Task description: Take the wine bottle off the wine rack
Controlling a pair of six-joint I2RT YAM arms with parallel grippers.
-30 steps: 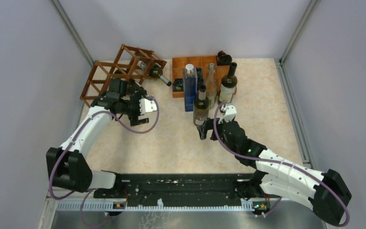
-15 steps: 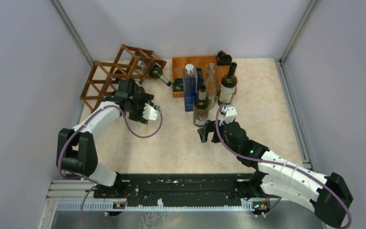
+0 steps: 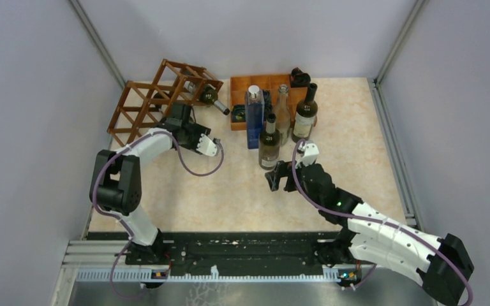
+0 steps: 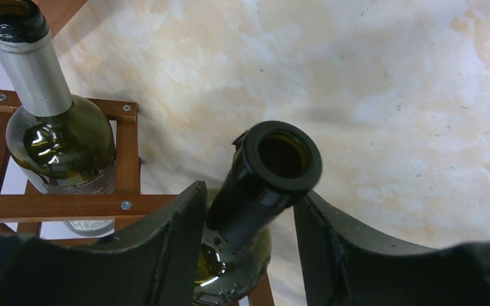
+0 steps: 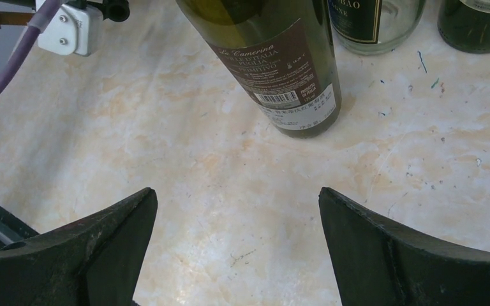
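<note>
The wine rack (image 3: 141, 105) is a reddish-brown lattice at the back left; its slats (image 4: 70, 205) show in the left wrist view. Two wine bottles lie in it. One has a silver neck (image 3: 212, 98) (image 4: 51, 121). The other is a green bottle with a dark neck and open mouth (image 4: 274, 172); in the top view my arm mostly hides it. My left gripper (image 4: 249, 191) (image 3: 194, 134) is at the rack's front, one finger on either side of that dark neck. My right gripper (image 5: 237, 194) (image 3: 279, 176) hangs open over bare table, in front of a standing bottle.
Several bottles stand mid-table: a green labelled one (image 3: 268, 143) (image 5: 274, 70), a blue square one (image 3: 254, 115), a clear one (image 3: 283, 111) and a dark one (image 3: 305, 115). Behind them lies an orange-brown compartment tray (image 3: 239, 86). Grey walls close in both sides.
My left arm reached forward to the rack, and its jaws went from wide open to part open around the dark bottle neck. The right arm barely shifted.
</note>
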